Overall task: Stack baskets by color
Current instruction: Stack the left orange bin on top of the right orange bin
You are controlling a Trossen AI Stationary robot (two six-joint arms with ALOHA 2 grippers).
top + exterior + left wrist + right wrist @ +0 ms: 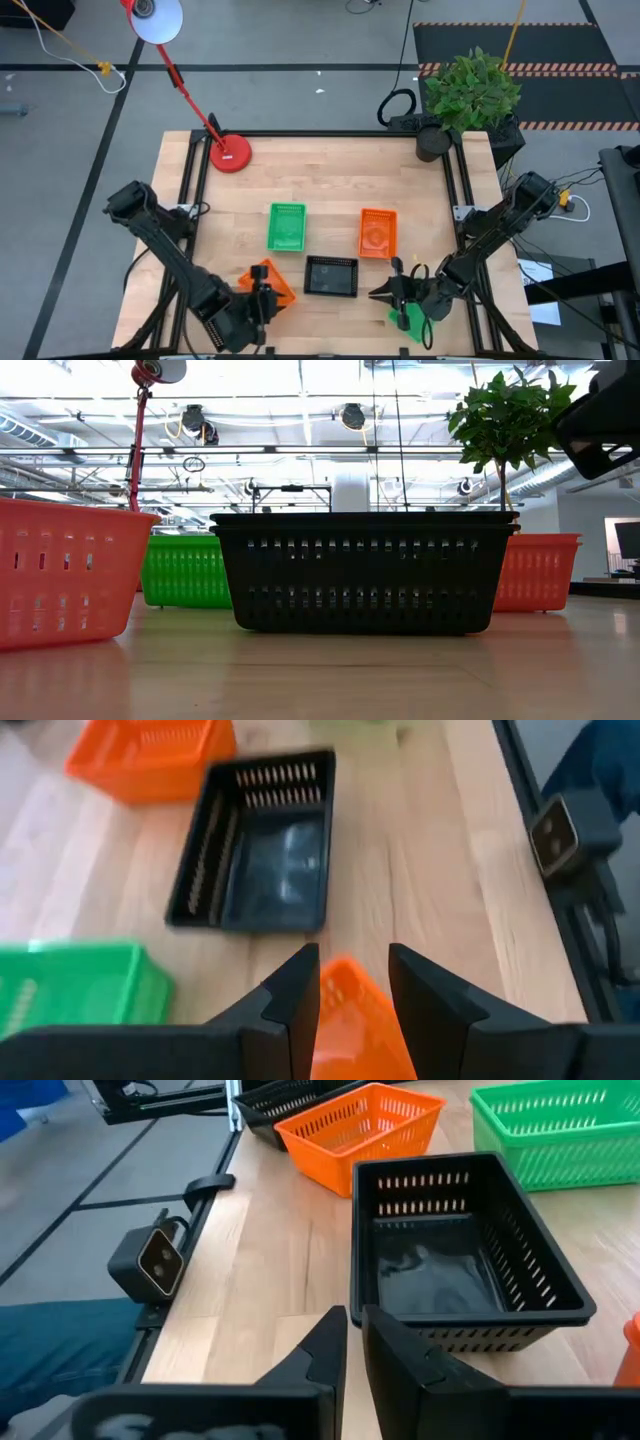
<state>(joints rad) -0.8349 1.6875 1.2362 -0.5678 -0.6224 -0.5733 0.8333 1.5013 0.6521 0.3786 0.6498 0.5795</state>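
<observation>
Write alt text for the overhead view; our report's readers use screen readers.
Seen from above, a wooden table holds a green basket, an orange basket and a black basket. The left gripper is open by another orange basket at the near edge, and the right gripper is beside something green. A red lamp and a potted plant stand at the far corners.

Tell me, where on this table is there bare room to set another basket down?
Bare wood spans the far strip between the red lamp base and plant pot, plus the gap between green basket and orange basket. The near edge is crowded: black basket and both grippers.
</observation>
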